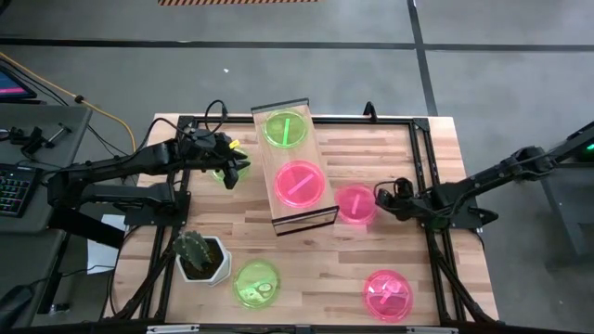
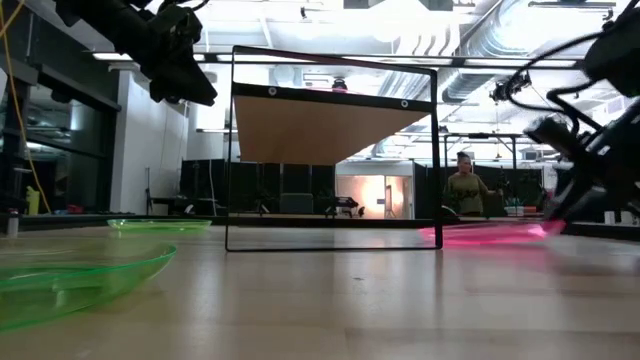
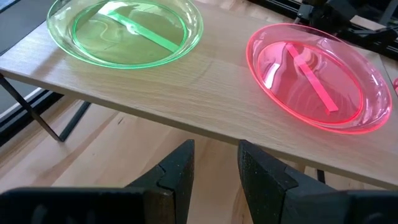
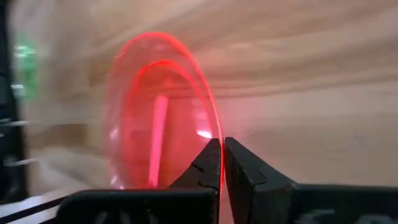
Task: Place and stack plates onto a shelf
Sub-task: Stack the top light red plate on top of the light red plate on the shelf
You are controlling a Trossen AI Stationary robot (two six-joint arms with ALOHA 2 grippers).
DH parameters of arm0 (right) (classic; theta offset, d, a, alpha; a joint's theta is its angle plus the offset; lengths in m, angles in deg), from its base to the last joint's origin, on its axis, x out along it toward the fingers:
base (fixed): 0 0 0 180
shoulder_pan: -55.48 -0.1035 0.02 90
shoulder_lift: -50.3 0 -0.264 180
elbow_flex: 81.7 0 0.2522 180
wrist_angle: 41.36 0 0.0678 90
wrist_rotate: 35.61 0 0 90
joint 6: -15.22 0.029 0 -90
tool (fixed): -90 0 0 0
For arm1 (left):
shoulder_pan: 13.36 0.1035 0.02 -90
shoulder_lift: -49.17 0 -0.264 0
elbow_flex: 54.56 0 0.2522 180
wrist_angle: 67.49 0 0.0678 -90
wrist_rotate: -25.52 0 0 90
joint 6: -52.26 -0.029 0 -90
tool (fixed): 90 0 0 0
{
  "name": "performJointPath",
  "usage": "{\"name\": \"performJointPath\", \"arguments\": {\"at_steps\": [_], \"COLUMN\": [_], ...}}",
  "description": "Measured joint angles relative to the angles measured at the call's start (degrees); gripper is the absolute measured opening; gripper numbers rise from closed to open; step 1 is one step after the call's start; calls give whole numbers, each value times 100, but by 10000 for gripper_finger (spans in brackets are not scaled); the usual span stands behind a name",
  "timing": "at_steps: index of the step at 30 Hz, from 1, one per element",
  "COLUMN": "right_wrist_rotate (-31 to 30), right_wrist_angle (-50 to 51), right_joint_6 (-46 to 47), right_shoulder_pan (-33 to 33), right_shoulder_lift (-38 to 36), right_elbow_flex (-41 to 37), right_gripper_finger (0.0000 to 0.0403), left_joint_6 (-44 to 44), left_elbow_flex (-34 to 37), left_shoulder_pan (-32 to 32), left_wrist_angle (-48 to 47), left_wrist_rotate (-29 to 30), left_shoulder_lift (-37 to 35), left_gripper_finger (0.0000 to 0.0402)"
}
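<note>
Two plates on the shelf (image 1: 293, 218): a green plate (image 1: 284, 128) at the far end, a pink plate (image 1: 300, 182) in the middle. Near end of the shelf bare.

Right gripper (image 1: 381, 197) low beside the shelf, fingers (image 4: 239, 174) pinched shut on the rim of a second pink plate (image 1: 355, 203). Seen from above, this plate just right of the shelf's near end, over the table (image 1: 408, 158).

Left gripper (image 1: 232, 172) up off the table, on the left side of the shelf, near its far end. Fingers (image 3: 177, 174) a little apart, holding nothing. Another green plate (image 1: 221, 173) partly hidden under this gripper.

Two more plates flat on the table near the front edge: a green one (image 1: 255, 283) on the left, a pink one (image 1: 387, 295) on the right. A cactus (image 1: 197, 252) in a white pot just left of that front green plate.

Far back in the room, a person (image 2: 464, 187) standing.
</note>
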Motion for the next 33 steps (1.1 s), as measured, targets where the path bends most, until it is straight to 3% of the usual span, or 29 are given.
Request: {"name": "performJointPath", "arguments": {"at_steps": [13,18,25,33], "right_wrist_rotate": [-1896,-2480,-1885,-381], "right_wrist_angle": [577,631,281,-681], "right_joint_6": [-227,-965,-2708,-3958], "right_shoulder_pan": [55,268,919,1721], "right_shoulder_lift": [-1737,-2012,-1667,171], "right_elbow_flex": [144,633,1630,2605], "right_gripper_finger": [0,0,0,0], "left_joint_6": [-83,-87,-258,-442], "left_elbow_flex": [0,0,0,0], "left_shoulder_pan": [-1,0,-2,-1], "left_wrist_angle": [-2,24,352,1117], "left_wrist_rotate": [0,0,-1,-5], "left_shoulder_lift": [0,0,0,0], "left_gripper_finger": [111,111,111,111]}}
